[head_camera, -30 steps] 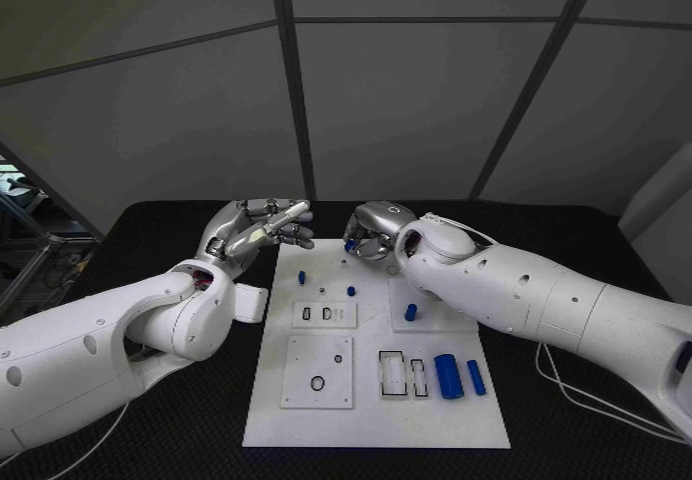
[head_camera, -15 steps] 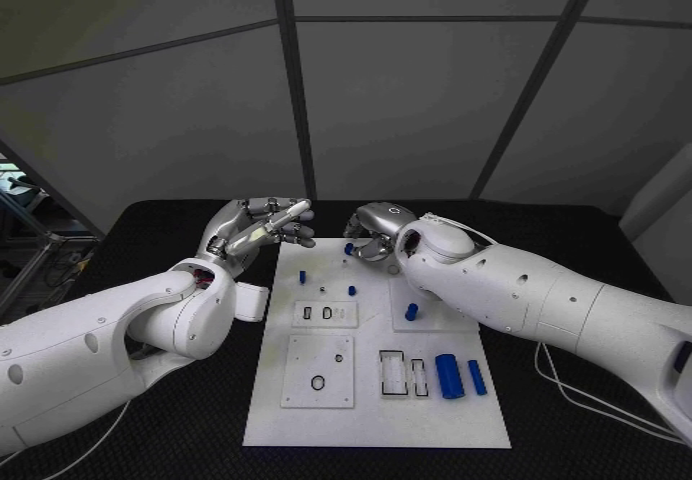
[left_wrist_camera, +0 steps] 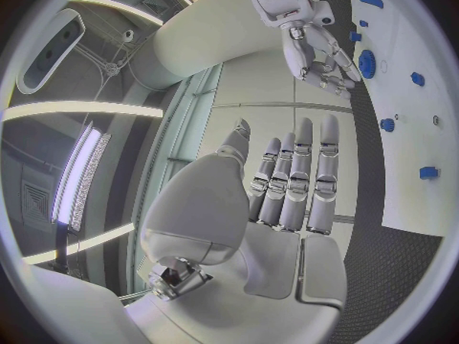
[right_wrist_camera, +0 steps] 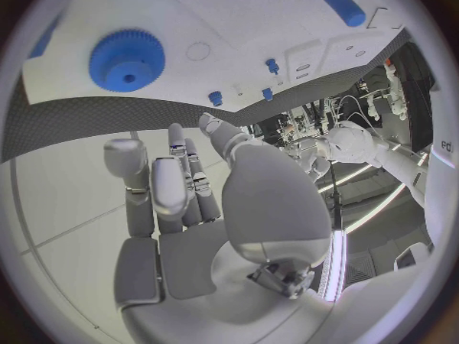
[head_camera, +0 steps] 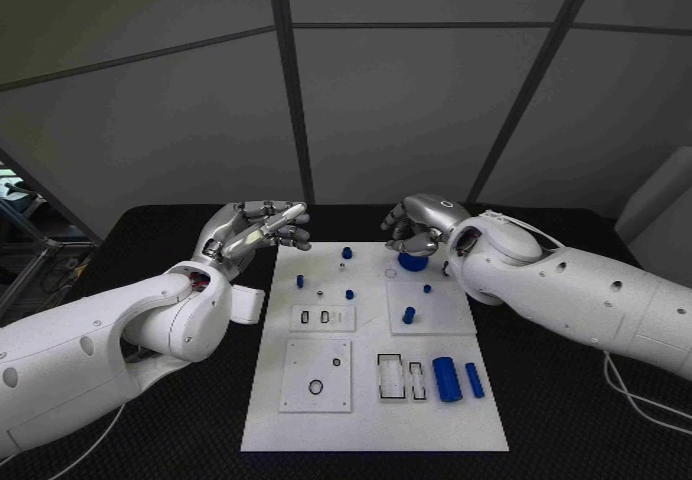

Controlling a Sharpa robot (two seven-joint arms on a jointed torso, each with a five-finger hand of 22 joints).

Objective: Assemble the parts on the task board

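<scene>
Right hand empty above blue gear, fingers loosely apart, left hand empty, fingers straight, beside white task board, no legible writing

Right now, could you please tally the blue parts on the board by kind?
Gear: 1
Long cylinders: 2
Small pegs: 6
Total: 9

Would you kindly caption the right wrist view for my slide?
Open right robot hand above the white board, near a blue gear lying there.
</scene>
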